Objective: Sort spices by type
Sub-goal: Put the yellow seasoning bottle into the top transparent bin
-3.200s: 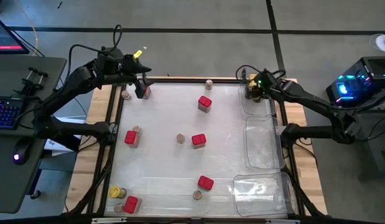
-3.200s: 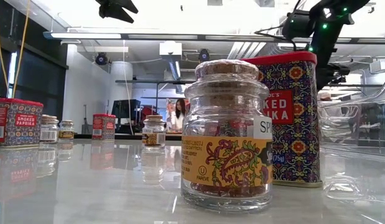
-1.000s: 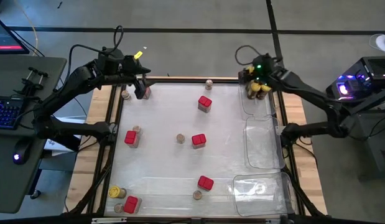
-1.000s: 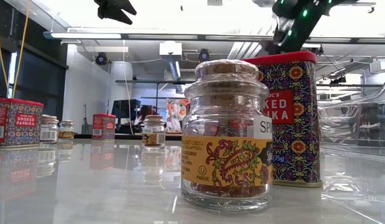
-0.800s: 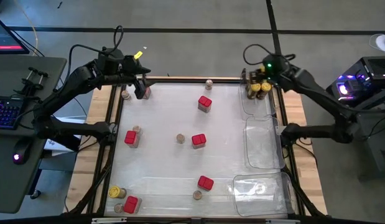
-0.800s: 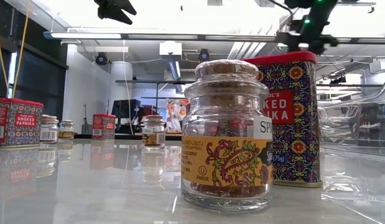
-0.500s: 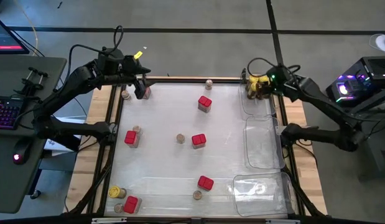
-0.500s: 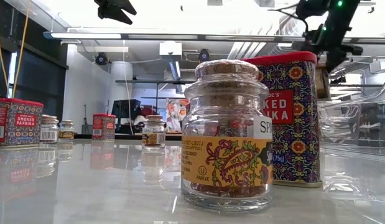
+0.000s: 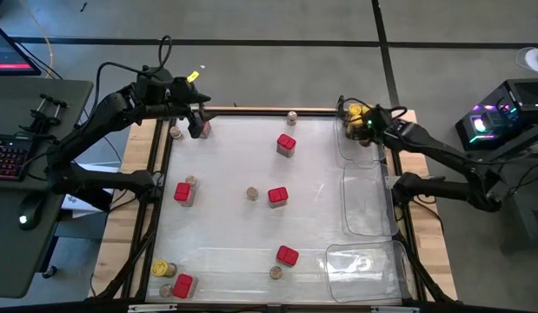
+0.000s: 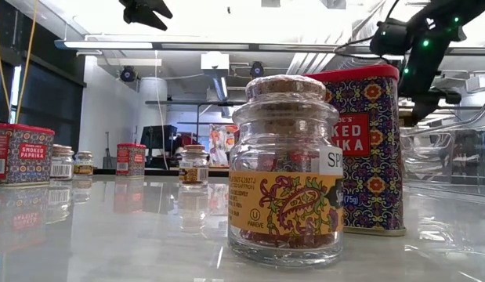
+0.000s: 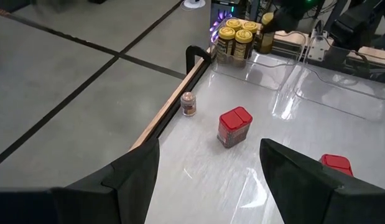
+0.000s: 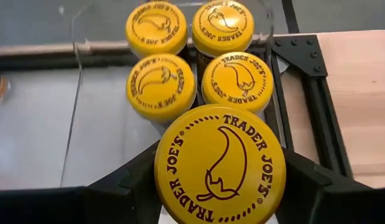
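Along the near edge of the worktop [image 9: 225,235], unsorted: a lone yellow-lidded jar [image 9: 163,268] just beside a corner red tin [image 9: 182,284], and further right a near red tin [image 9: 287,255] with a small cork-topped jar [image 9: 274,272]. To the right, two clear trays [image 9: 364,269] with no spices in them.

Mid-worktop: more red tins [image 9: 277,196] and small jars [image 9: 251,193], well apart, with plenty of open lanes between.

At the far left corner: left claw [image 9: 197,126] parked as a second ago, gaping wide, gripping nothing.

At the far right corner: right claw [image 9: 362,123], low over the far tray [image 9: 342,155], clamped on a held yellow-lidded jar [image 12: 220,163]. Just beyond it, four yellow-lidded jars [image 12: 160,85] already grouped in the tray, touching one another.

Likely meaning: fifth jar about to join its kind. Tight there, between tray wall, worktop edge and packed lids; needs a straight drop into the free spot beside the four.
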Robot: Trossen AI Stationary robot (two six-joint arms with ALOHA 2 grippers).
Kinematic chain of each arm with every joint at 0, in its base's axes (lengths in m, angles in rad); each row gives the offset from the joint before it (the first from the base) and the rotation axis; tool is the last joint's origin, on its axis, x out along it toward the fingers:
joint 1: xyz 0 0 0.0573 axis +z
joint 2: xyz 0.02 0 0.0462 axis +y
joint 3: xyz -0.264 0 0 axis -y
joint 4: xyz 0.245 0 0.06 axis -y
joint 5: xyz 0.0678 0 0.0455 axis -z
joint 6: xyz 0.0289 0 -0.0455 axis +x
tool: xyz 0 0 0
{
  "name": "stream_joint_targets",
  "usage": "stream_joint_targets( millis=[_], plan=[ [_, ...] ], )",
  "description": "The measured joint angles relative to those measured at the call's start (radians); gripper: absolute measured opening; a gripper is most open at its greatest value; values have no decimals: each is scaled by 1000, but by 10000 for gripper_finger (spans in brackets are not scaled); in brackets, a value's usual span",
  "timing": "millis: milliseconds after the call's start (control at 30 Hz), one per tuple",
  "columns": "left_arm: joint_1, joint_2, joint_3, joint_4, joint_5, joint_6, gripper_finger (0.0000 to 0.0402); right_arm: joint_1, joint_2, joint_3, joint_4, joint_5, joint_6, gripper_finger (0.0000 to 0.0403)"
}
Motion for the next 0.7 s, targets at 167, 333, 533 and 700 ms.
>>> stream_joint_targets(
  millis=[167,333,533,700],
  plan=[
    [0,0,0,1,0,0,265,0,0,-16,9,53,15,228],
    [0,0,0,1,0,0,265,0,0,-16,6,53,5,267],
    [0,0,0,0,0,0,265,0,0,-16,6,76,-3,276],
    [0,0,0,0,0,0,265,0,0,-16,11,74,-3,278]
  ],
)
